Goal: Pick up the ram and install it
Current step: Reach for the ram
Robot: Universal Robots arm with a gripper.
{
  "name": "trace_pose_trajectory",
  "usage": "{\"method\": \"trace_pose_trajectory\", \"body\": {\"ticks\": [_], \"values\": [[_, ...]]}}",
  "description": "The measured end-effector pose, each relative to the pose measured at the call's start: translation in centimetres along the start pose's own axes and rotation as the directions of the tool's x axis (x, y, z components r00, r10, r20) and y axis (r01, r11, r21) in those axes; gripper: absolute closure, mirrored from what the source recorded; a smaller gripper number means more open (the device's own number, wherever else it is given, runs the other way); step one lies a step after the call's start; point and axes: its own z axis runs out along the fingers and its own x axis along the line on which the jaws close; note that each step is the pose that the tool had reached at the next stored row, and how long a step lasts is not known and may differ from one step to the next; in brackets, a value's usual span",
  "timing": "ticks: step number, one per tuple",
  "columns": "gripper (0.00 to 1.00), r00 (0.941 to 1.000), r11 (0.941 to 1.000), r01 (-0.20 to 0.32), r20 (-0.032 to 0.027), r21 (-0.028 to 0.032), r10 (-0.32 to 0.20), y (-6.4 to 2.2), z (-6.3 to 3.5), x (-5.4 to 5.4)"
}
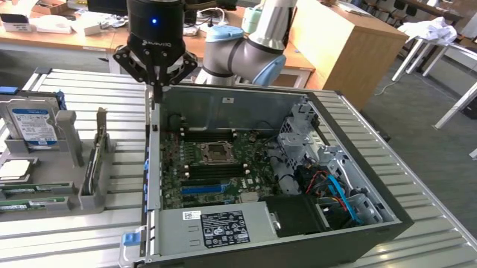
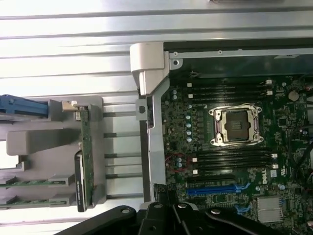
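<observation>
Tool (image 1: 156, 84) shut, over far corner of PC case (image 1: 223, 106); nothing's pinched. Ram (image 2: 84, 139) stands edge-on in grey rack (image 1: 56, 173), exterior view's left of case.

Readable markings: two brand names.
A Dell logo (image 2: 275, 172) stands sideways on the motherboard (image 2: 239, 147); Robotiq reads upright on the gripper (image 1: 156, 89); the power supply (image 1: 179, 231) label's print is too small to read.
</observation>
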Motion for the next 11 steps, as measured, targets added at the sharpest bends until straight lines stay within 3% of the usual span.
{"method": "trace_pose_trajectory", "body": {"ticks": [11], "values": [[0.89,1.0000,1.0000,0.000,-0.0001,0.0000,0.000,-0.01,0.00,2.2]]}}
